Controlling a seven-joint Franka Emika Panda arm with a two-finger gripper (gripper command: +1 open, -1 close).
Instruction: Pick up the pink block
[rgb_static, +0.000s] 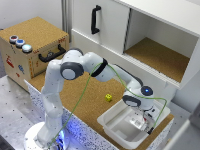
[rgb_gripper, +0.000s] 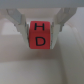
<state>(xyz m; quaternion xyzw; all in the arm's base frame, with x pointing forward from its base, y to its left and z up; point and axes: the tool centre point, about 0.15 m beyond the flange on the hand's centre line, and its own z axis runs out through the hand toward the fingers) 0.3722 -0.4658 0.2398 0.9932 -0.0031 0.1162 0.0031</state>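
While your gripper (rgb_gripper: 40, 29) is down inside the white bin (rgb_static: 112, 125), its fingers (rgb_gripper: 20, 24) are clamping the pink block (rgb_gripper: 40, 35); a yellow cube (rgb_static: 108, 97) is sitting nearby.

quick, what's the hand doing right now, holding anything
Hand: closed on the pink block, a fingertip on each side; the block is down inside the white bin.
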